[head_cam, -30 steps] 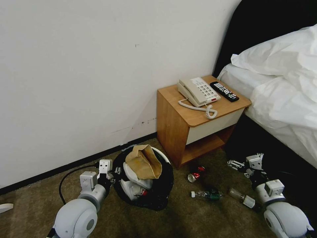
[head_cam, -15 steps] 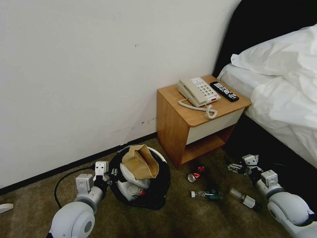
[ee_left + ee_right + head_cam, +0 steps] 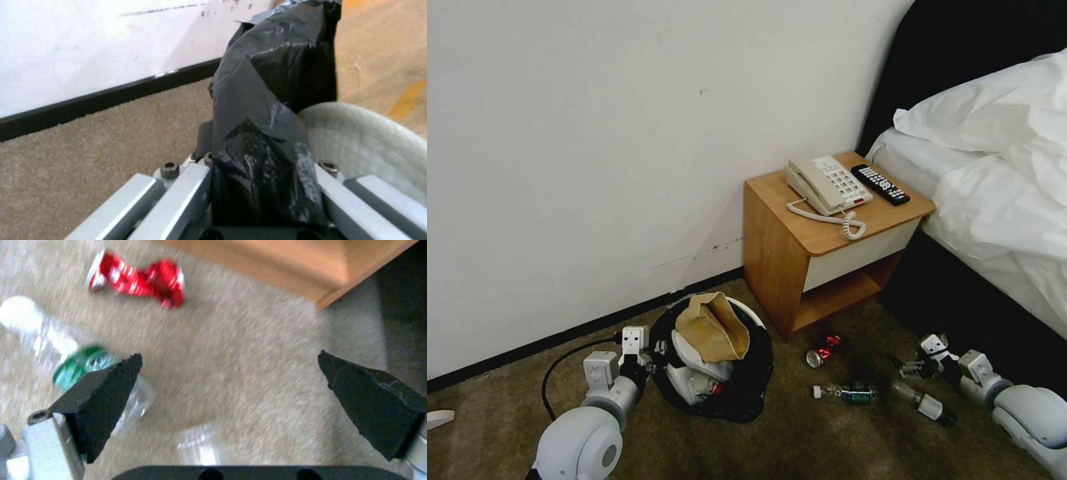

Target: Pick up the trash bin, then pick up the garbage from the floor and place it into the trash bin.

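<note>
A brown carpet [image 3: 800, 433] covers the floor, with a white wall [image 3: 594, 147] behind it and a bed [image 3: 1000, 187] with white sheets at the right of the frame. A wooden nightstand [image 3: 800, 260] stands in the middle, and a beige phone [image 3: 827, 183] and a black remote [image 3: 880, 184] lie on its tabletop. The trash bin [image 3: 752, 313] sits low and left of the middle in the head view, just left of the nightstand. It has a shiny black bag [image 3: 262, 126] in it. A brown paper bag [image 3: 714, 327] and white slippers [image 3: 697, 373] stick out of the top. The left tool [image 3: 650, 352] is at the bin's left edge, and its fingers are closed tight on the black bag and the rim. The red can [image 3: 824, 350] lies on the carpet in front of the nightstand. Just below it in the frame lies a bottle with a green label [image 3: 847, 391]. A second clear bottle [image 3: 924, 400] lies to its right. The right tool [image 3: 908, 365] is low over the carpet at the lower right of the frame, near the clear bottle. Its black fingers [image 3: 106, 393] are spread wide apart and hold nothing. In the right wrist view the can [image 3: 138, 280] and the green bottle [image 3: 80, 365] lie past those fingers.
</note>
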Robot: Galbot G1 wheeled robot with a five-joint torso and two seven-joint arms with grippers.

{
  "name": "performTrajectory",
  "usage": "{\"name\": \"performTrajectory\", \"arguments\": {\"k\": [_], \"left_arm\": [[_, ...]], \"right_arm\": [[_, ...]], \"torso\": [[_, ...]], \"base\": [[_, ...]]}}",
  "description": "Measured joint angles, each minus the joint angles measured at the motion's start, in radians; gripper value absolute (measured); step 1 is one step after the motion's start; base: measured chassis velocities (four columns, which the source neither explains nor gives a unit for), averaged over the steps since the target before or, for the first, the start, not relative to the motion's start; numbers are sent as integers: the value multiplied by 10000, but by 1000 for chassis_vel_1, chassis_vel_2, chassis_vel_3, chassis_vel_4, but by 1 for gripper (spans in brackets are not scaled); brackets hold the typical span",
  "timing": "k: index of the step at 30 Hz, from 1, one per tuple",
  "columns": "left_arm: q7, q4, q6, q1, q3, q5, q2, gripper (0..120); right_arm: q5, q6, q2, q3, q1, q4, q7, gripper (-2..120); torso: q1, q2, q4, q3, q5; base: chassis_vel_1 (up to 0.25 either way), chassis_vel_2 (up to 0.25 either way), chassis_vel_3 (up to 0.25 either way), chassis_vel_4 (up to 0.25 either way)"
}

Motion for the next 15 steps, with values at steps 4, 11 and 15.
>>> {"name": "performTrajectory", "arguments": {"k": [4, 11, 15], "left_arm": [[19, 55, -28, -35, 27, 9, -40, 4], [54, 145, -61, -127, 98, -3, -54, 4], [60, 184, -74, -180, 109, -66, -3, 4]], "right_arm": [[24, 20, -311, -411, 67, -311, -302, 100], [-117, 178, -491, -566, 134, -1168, -887, 100], [-152, 178, -543, -567, 152, -1629, -1227, 100]], "torso": [[0, 0, 0, 0, 0], [0, 0, -1, 0, -1], [0, 0, -1, 0, -1]], "base": [[0, 0, 0, 0], [0, 0, 0, 0], [0, 0, 0, 0]]}}
